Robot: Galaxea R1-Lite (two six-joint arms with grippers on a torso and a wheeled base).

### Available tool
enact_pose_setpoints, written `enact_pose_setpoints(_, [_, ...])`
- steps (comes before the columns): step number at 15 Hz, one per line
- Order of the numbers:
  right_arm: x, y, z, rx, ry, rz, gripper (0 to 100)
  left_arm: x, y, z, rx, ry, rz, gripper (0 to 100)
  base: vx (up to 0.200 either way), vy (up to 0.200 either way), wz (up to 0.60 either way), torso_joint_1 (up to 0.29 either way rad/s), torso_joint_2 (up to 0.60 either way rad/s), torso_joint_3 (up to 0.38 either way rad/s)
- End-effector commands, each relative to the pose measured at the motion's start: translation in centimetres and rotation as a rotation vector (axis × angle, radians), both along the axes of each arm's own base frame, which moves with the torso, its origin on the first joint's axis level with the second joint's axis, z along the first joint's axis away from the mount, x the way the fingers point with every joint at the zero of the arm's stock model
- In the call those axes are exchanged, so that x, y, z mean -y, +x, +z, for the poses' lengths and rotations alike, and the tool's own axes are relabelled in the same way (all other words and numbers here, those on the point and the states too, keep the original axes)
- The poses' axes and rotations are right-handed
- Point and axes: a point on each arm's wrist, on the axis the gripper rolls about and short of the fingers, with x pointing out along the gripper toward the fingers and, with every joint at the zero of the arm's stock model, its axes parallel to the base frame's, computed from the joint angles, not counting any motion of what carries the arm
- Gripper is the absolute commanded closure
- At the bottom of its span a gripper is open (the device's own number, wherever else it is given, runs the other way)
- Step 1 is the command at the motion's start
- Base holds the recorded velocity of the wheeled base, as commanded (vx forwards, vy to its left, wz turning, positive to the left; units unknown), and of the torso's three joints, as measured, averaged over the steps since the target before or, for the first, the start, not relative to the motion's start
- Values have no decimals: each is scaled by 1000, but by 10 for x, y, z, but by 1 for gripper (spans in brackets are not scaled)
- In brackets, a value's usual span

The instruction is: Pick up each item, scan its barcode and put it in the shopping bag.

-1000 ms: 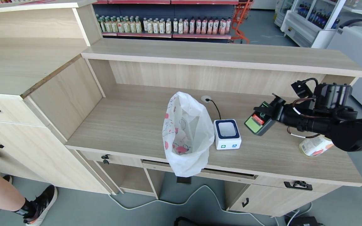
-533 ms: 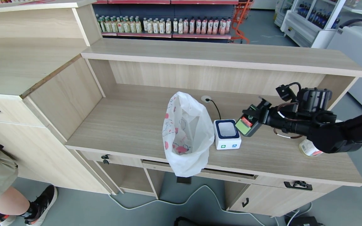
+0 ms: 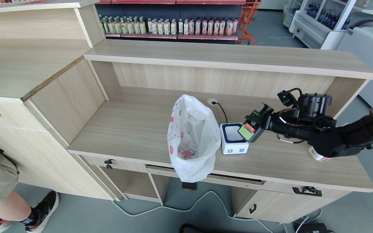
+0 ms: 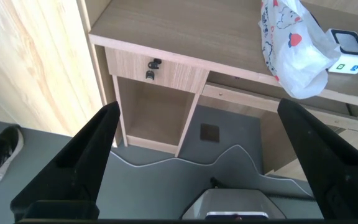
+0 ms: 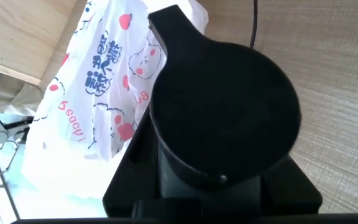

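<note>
Wooden counter (image 3: pixel 134 129), shopping bag (image 3: pixel 191 139) at its front edge, scanner (image 3: pixel 233 145) just beside, bottle (image 3: pixel 315 155) near right end

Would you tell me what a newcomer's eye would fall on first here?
The right gripper, shut on a dark pack with a green label, holds it beside the white scanner on the counter. Left of the scanner, the open red-printed shopping bag droops over the counter's front edge.

- Right arm (image 3: pixel 345 142): matte black, cylindrical wrist, black cable (image 3: pixel 295 89) looping on top, white wire (image 3: pixel 285 141) underneath.
- Left gripper (image 4: pixel 199 106): two broad black wedge fingers (image 4: pixel 86 162).
</note>
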Motion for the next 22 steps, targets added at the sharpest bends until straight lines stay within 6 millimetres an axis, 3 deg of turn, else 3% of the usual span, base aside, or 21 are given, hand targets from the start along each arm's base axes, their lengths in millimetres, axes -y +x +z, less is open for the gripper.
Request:
enact_pose_setpoints(1, [-8, 7, -2, 6, 3, 21, 100, 0, 0, 0, 0, 0, 0, 0, 0, 0, 0, 0, 0, 0])
enact_pose_setpoints(10, [-26, 35, -16, 25, 5, 51, 100, 0, 0, 0, 0, 0, 0, 0, 0, 0, 0, 0, 0, 0])
enact_pose_setpoints(22, [-47, 51, -29, 3, 17, 84, 100, 0, 0, 0, 1, 0, 0, 0, 0, 0, 0, 0, 0, 0])
